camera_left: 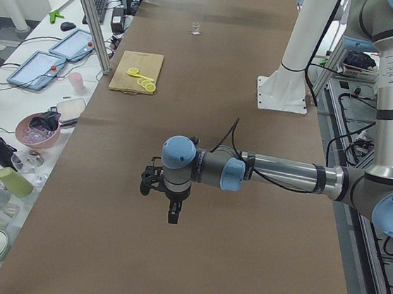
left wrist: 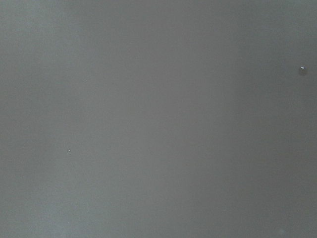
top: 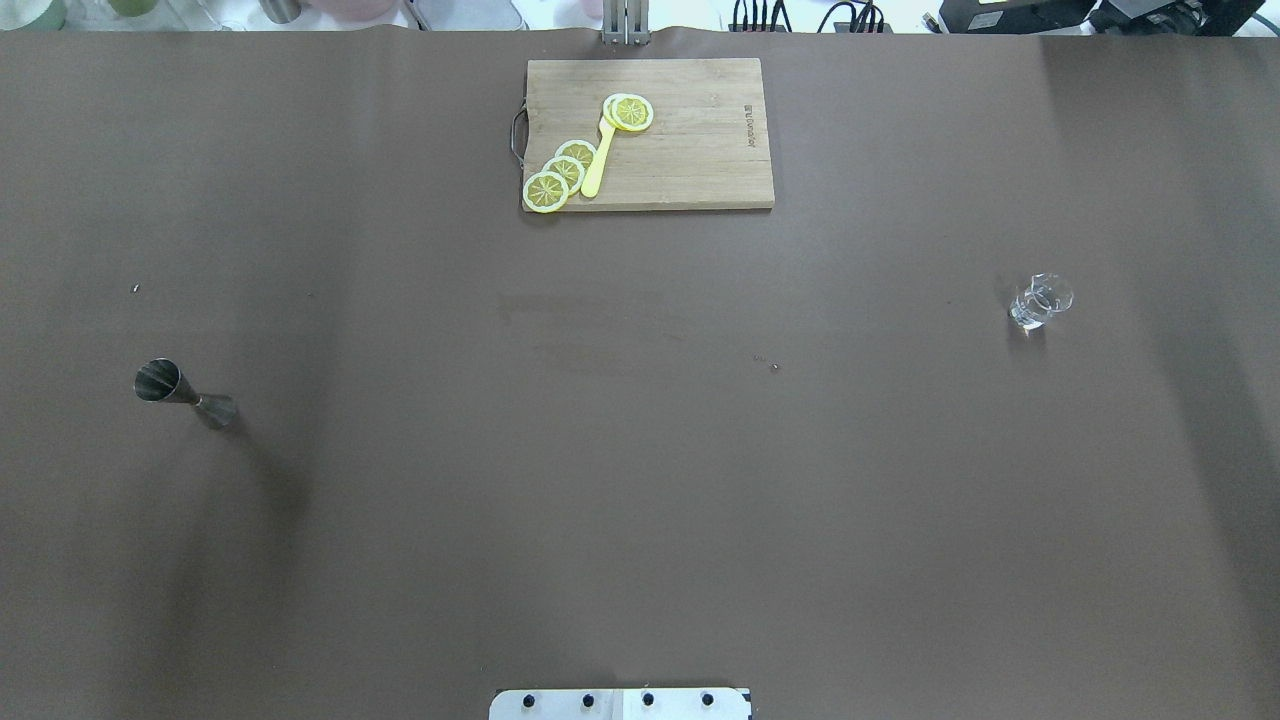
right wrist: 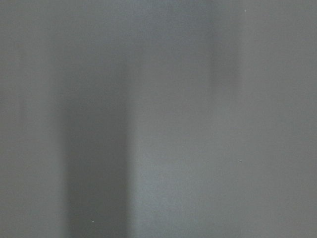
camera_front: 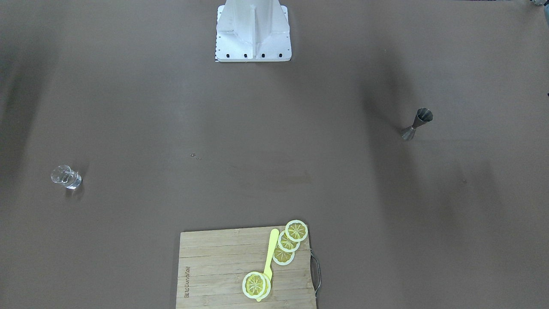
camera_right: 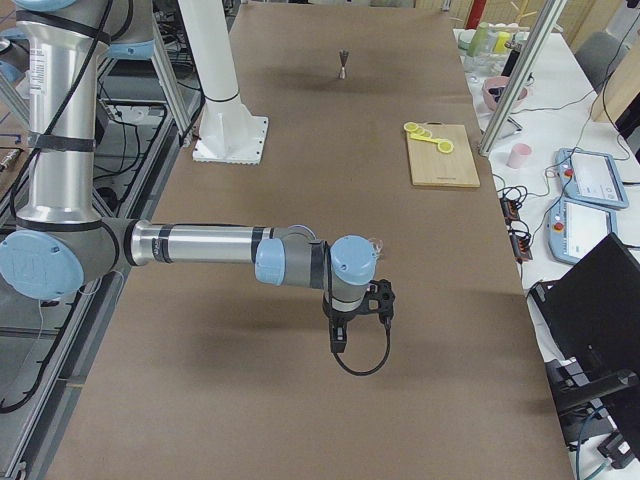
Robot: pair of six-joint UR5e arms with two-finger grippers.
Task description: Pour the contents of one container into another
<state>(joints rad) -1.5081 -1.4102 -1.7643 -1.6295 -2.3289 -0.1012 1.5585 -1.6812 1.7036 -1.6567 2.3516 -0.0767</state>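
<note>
Steel jigger well apart from right hand

Writing: a small dark brand mark on the wooden cutting board, along the short edge opp. its metal handle, and printed labels on the robot's arms. Letters too small & blurred to read. Nothing else legible.

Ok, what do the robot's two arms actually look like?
Both the left arm and right arm have silver metal tubes, light blue joint caps and grey housings. Each ends in black wrist hardware, with a thin black cable looping from it.
</note>
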